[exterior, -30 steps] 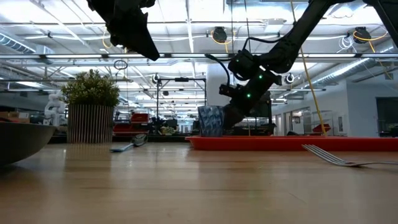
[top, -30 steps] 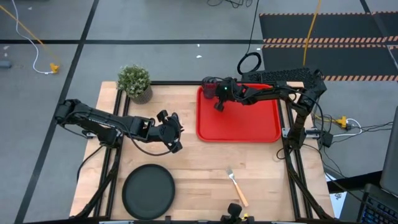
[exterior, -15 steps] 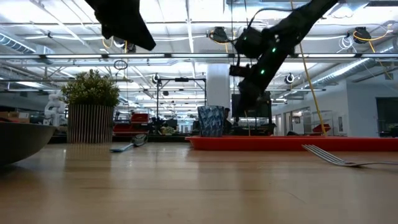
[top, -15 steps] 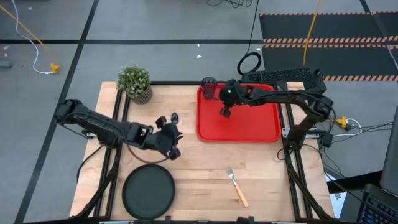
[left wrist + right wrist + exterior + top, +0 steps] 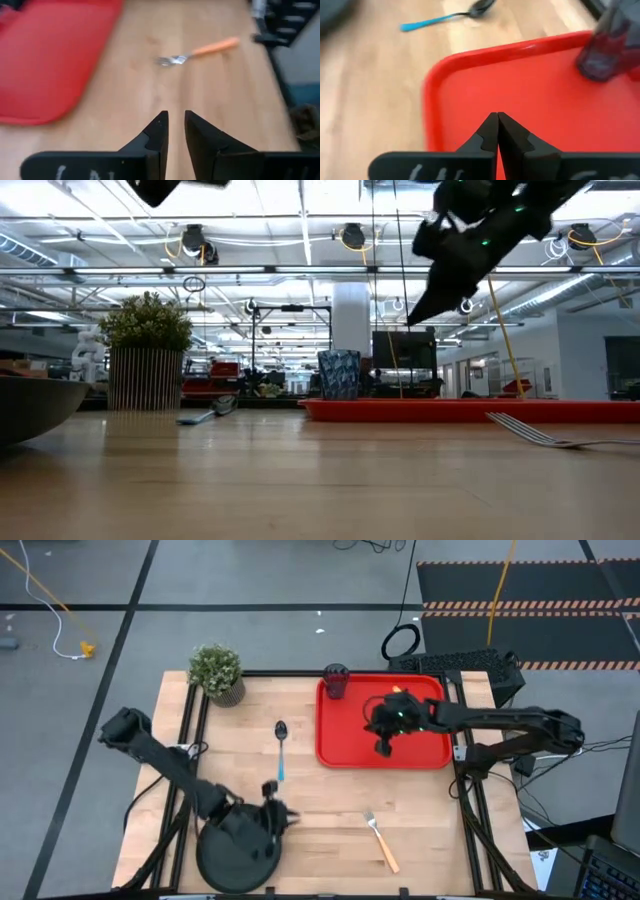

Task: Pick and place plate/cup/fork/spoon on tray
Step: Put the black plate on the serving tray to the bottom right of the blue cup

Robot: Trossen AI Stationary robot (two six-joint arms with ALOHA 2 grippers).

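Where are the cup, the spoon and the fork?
cup point(image 5: 335, 681): high view, its dark body.
spoon point(image 5: 281, 750): high view, its blue handle.
fork point(image 5: 384, 852): high view, its orange handle.

One table point(image 5: 330, 795) carries the set.

- Trays: one tray point(image 5: 435, 745), red, at the table's far edge toward the right corner.
- Cups: one cup point(image 5: 335, 680), standing in the tray's far left corner.
- Plates: one plate point(image 5: 225, 865), black, at the table's near edge toward the left corner.
- Forks: one fork point(image 5: 380, 840), orange-handled, near the near edge, right of the middle.
- Spoons: one spoon point(image 5: 281, 748), blue-handled, on bare wood just left of the tray.
- Plants: one plant point(image 5: 217, 672), potted, at the far left corner.
- Arms: two, each with one two-finger gripper.

Tableware items total four; one of them is on the tray.
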